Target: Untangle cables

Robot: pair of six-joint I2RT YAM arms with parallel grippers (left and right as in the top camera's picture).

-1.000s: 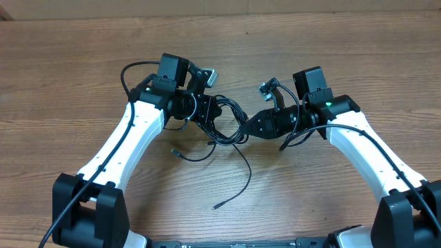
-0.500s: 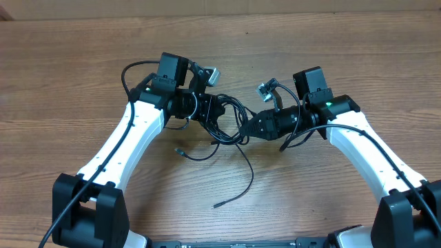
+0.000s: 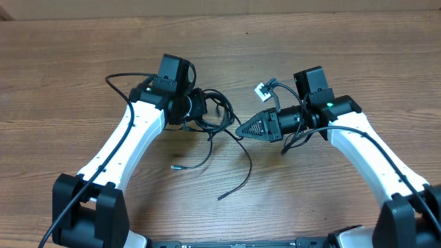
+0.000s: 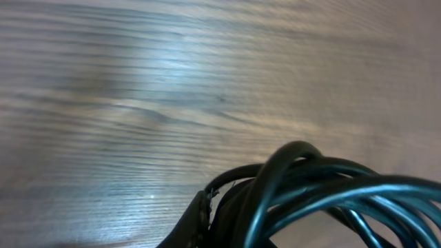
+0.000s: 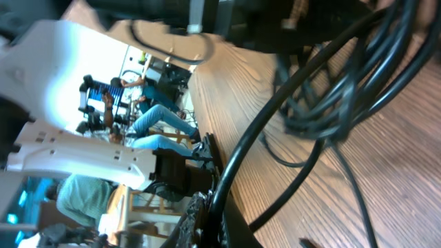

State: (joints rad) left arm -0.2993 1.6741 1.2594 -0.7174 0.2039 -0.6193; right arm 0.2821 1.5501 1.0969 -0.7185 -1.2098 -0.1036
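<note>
My left jaws (image 3: 205, 114) grip the bunch of cables (image 4: 324, 186), which loops right at their tips. My right jaws (image 3: 241, 129) are pinched on one strand. The bunch is not apart yet, so I think most of the work is left.

A wooden table (image 3: 207, 41) with brown, streaky grain fills the overhead view, with a paler strip (image 3: 138, 5) along its far edge and a small dark speck (image 3: 247, 32) near it. In the tilted right wrist view, past the table's edge, are a person in blue jeans (image 5: 162, 118) and another in a green shirt (image 5: 83, 196)
</note>
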